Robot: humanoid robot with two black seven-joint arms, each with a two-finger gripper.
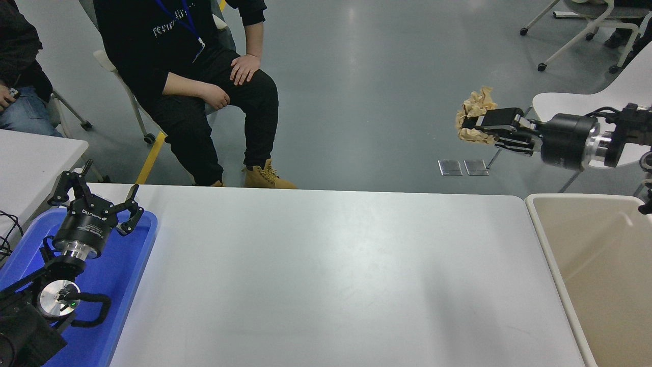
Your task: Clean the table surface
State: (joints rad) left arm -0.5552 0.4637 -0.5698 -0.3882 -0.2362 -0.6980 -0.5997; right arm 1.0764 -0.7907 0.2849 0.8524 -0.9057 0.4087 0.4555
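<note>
The large white table surface (326, 275) fills the lower middle of the head view, with nothing lying on it. My right gripper (479, 125) is shut on a crumpled brown paper ball (472, 113) and holds it high in the air, beyond the table's far right corner and up and left of the beige bin. My left gripper (97, 201) is parked at the lower left above the blue tray, its fingers spread open and empty.
A beige rectangular bin (601, 265) stands against the table's right edge. A blue tray (122, 275) lies at the left. A smaller white table (35, 158) shows as a corner. A seated person (198, 86) and a second person (20, 76) are beyond the far edge. A white chair (611, 97) stands at the right.
</note>
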